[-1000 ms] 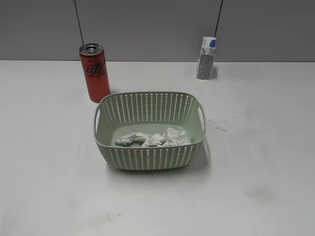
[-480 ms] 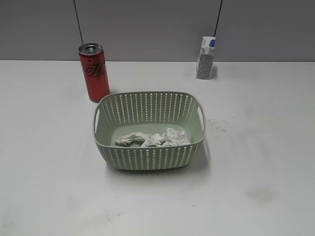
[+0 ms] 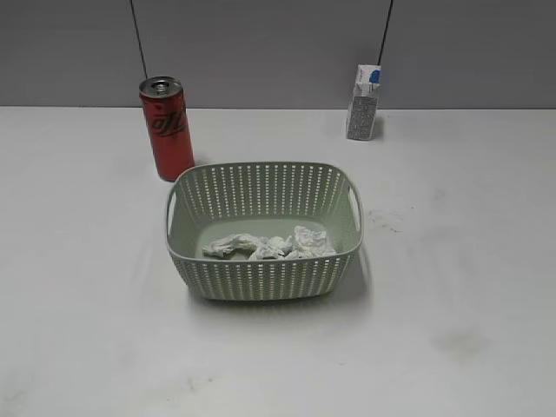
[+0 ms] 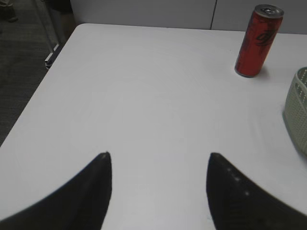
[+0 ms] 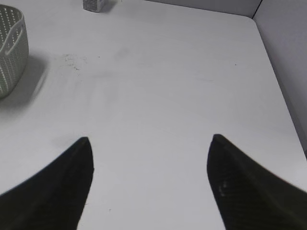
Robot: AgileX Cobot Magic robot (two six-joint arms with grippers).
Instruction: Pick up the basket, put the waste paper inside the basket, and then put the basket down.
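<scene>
White table, pale green slotted plastic basket holding crumpled white waste paper; both grippers, left and right, spread wide, well off it.

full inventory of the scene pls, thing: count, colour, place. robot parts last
basket: 1, pale sage green, slotted walls, middle of the table, resting on it
waste paper: a few crumpled wads, white, inside the basket on its floor
can: 1, red with silver top, upright, behind the basket's left rear corner
carton: 1, white and blue, upright, far right by the back wall
table: 1, white, faint dark smudges right of the basket
wall: grey, behind the table, two thin dark lines running down it
left hand: 1, black fingers, open, over bare table left of the can
right hand: 1, black fingers, open, over bare table right of the basket
</scene>
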